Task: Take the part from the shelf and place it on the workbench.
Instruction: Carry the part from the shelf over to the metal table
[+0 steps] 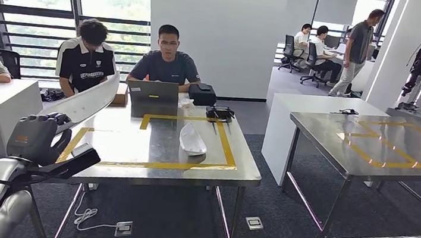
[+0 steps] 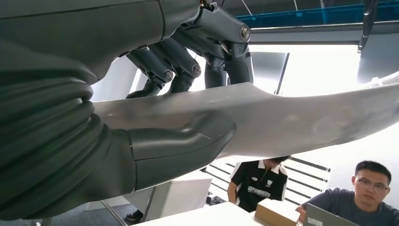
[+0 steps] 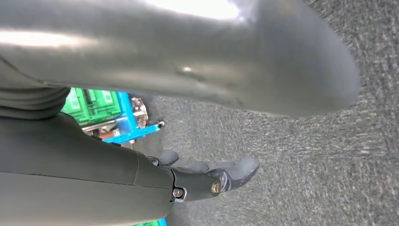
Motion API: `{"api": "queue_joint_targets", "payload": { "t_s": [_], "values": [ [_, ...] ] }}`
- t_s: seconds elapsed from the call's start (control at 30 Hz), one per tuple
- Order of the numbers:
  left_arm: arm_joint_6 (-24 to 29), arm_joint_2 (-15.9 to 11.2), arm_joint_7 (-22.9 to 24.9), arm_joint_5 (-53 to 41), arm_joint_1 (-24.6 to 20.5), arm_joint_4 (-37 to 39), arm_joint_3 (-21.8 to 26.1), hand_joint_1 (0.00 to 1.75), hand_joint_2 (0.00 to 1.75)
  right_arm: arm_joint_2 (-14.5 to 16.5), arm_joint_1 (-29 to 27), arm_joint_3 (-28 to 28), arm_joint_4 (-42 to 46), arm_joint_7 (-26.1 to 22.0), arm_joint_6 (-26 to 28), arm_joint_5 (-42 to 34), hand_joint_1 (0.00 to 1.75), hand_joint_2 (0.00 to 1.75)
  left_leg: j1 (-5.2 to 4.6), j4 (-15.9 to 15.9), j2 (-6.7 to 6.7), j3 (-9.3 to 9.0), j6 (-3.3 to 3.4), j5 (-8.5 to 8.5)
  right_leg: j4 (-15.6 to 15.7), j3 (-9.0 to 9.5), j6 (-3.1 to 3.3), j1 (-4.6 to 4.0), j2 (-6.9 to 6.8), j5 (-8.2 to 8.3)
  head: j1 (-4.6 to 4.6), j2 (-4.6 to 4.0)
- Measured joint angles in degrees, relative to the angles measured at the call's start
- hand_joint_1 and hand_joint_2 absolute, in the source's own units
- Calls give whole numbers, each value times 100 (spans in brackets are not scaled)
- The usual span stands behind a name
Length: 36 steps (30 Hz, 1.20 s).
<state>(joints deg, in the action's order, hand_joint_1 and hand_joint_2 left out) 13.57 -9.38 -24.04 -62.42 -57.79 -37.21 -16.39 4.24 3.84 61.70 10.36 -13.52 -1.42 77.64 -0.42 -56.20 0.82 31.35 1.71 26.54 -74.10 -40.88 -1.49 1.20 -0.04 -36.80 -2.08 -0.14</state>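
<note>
1. I've got the long white part (image 1: 87, 102) in my left hand (image 1: 35, 135), thumb under it and fingers (image 2: 164, 70) wrapped over the top. It is in the air beside the left edge of the workbench (image 1: 238, 173), not yet over it.

2. The grip sits at one end, so most of the part hangs out past the hand. I reckon it could twist or droop in the grasp as I swing it in.

3. The free end points toward the far left corner of the workbench, close to the person in the black shirt (image 1: 86, 60). A careless swing could take it toward them or into the laptop (image 1: 153, 99) at the far edge.

4. Another white part (image 1: 192, 140) already lies inside the yellow tape (image 1: 229, 148), toward its right side. If I set mine down too far across, the two could knock together.

5. The near left corner of the workbench is right by my forearm. Coming in low, I could catch the part on that edge and lose it onto the carpet (image 1: 184, 224).

6. My right hand (image 3: 207, 176) hangs over the carpet holding nothing, fingers loosely curled; whether it's slack or closed I can't tell. It's well away from the part, so no backup if the grip slips.
</note>
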Motion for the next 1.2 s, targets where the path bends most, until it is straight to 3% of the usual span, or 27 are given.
{"api": "queue_joint_targets", "payload": {
  "t_s": [0.03, 0.07, 0.17, 0.2, 0.27, 0.3, 0.37, 0.4, 0.47, 0.5, 0.53, 0.57, 0.6, 0.67, 0.7, 0.73, 0.8, 0.87, 0.9, 0.97, 1.03, 1.07, 1.1, 1.17, 1.2],
  "values": [
    [0, 0, 0, -1, 25, 1, 0, 175, 175, 0, -11, 0, 0, 36, -3, 4, 0, 0, 3, 0, 10, -121, -17, 96, 170, -81, -10, 2, 1, -25, 2, 0],
    [0, 0, -1, -3, 44, 1, 0, 175, 175, -1, -24, 0, 0, 62, -5, 6, 0, 0, 8, -1, 15, -250, -37, 197, 464, -104, -19, 5, 0, 157, 1, 0],
    [-2, 3, -7, -16, 77, 10, -1, 175, 175, -1, -81, -1, -3, 65, -10, 16, 0, 0, -7, -44, 41, -553, -119, 535, 1418, -57, 7, 6, -35, 1420, 2, -3],
    [-4, -1, -8, -18, 78, 2, 0, 175, 175, 3, -88, -1, -5, 78, -13, 19, 0, 0, -14, -71, 52, -637, -156, 621, 1539, -24, 46, 1, -47, 1634, -1, -4],
    [-5, -16, -10, -18, 32, -35, 4, 175, 175, 5, -52, 0, -6, 130, -19, 21, 0, 0, -9, -293, 50, -642, -225, 612, 1521, 96, 152, -12, -48, 1541, -5, -2],
    [-2, -27, -15, -18, 6, -52, 7, 175, 175, 2, -28, 0, -4, 150, -17, 22, 0, 0, 3, -565, 33, -538, -254, 499, 1514, 173, 204, -5, -44, 1463, -8, -2],
    [4, -43, -25, -19, -23, -63, 10, 175, 175, -8, 1, 0, -1, 145, -15, 26, 0, 0, 20, -1308, -9, -40, -299, 331, 1514, 371, 287, 0, -36, 1315, -11, 1],
    [6, -51, -31, -19, -14, -60, 10, 175, 175, -12, 1, 0, 0, 137, -15, 26, 0, 0, 26, -1634, -25, 246, -317, 401, 1519, 480, 305, 1, -31, 1223, -16, 0],
    [7, -63, -41, -18, 14, -51, 11, 175, 175, -12, -8, 0, -1, 133, -15, 27, 0, 0, 36, -1949, -38, 744, -339, 890, 1530, 718, 307, 3, -12, 1025, -19, 1],
    [7, -67, -46, -17, 26, -48, 11, 175, 175, -10, -12, 0, -2, 139, -15, 28, 0, 0, 38, -1923, -43, 921, -339, 1174, 1532, 852, 303, 6, -2, 914, -19, 1],
    [7, -69, -51, -17, 32, -44, 12, 175, 175, -9, -14, 0, -2, 144, -15, 30, 0, 0, 38, -1780, -47, 1041, -332, 1332, 1533, 994, 298, 10, 8, 800, -18, 1],
    [7, -77, -54, -17, 36, -38, 12, 175, 175, -9, -15, 0, -2, 145, -15, 32, 0, 0, 38, -1540, -52, 1114, -321, 1276, 1535, 1142, 287, 15, 17, 680, -19, 1],
    [7, -88, -54, -18, 43, -28, 13, 175, 175, -9, -18, 0, -2, 145, -15, 33, 0, 0, 37, -1197, -66, 1148, -299, 884, 1543, 1271, 271, 19, 23, 556, -20, 1],
    [7, -117, -53, -20, 65, 3, 16, 175, 175, -8, -27, -1, -3, 130, -15, 35, 0, 0, 18, -507, -101, 1171, -250, -249, 1541, 1502, 211, 4, 43, 321, -22, -3],
    [1, -130, -52, -25, 81, 10, 18, 175, 175, -8, -31, -1, -3, 140, -13, 35, 0, 0, 13, -319, -111, 1150, -222, -653, 1551, 1608, 176, -5, 51, 229, -23, -4],
    [-1, -137, -51, -28, 83, 6, 21, 175, 175, -10, -28, -1, -2, 159, -10, 35, 0, 0, 10, -249, -113, 1118, -194, -786, 1512, 1679, 138, -21, 58, 213, -23, -6],
    [-5, -135, -50, -40, 58, -22, 27, 175, 175, -20, -4, 0, 2, 222, -5, 33, 0, 0, 32, -273, -90, 973, -124, -694, 1127, 1538, 80, -25, 55, 429, -14, -2],
    [-3, -116, -50, -61, 23, -33, 31, 175, 175, -28, 23, 0, 3, 228, -4, 30, 0, 0, 39, -240, -69, 797, -55, -557, 365, 1013, 38, -22, 42, 696, -1, 2],
    [-3, -104, -50, -73, 21, -33, 30, 175, 175, -28, 26, 0, 2, 216, -4, 28, 0, 0, 35, -225, -61, 694, -29, -465, 47, 722, 23, -25, 35, 658, 1, 1],
    [-4, -81, -50, -83, 31, -30, 30, 175, 175, -28, 18, 0, 2, 194, -5, 26, 0, 0, 22, -207, -33, 461, 10, -263, -204, 258, 12, -37, 33, 143, 5, 1],
    [-4, -60, -50, -84, 40, -27, 30, 175, 175, -28, 11, -1, 2, 196, -5, 22, 0, 0, 1, -203, -3, 190, 22, -43, -15, -12, 39, -53, 33, -397, 10, 1],
    [-4, -50, -50, -84, 42, -24, 30, 175, 175, -28, 7, -1, 2, 196, -5, 18, 0, 0, -11, -203, 6, 45, 20, 72, 214, -77, 64, -64, 34, -427, 11, 1],
    [-5, -41, -51, -85, 44, -18, 30, 175, 175, -28, -2, -1, 2, 196, -5, 10, 0, 0, -23, -202, 11, -92, 16, 192, 533, -111, 102, -82, 34, -169, 12, 1],
    [-11, -12, -58, -87, 50, 16, 29, 175, 175, -30, -39, 0, 2, 187, -4, -11, 0, 0, -49, -223, 43, -308, -3, 427, 1183, -134, 189, -141, 49, 857, 11, -1],
    [-19, 4, -63, -90, 54, 29, 28, 175, 175, -30, -57, 0, 1, 190, -2, -22, 0, 0, -60, -213, 65, -393, -17, 548, 1384, -109, 220, -171, 60, 1275, 10, -1]
  ]
}}
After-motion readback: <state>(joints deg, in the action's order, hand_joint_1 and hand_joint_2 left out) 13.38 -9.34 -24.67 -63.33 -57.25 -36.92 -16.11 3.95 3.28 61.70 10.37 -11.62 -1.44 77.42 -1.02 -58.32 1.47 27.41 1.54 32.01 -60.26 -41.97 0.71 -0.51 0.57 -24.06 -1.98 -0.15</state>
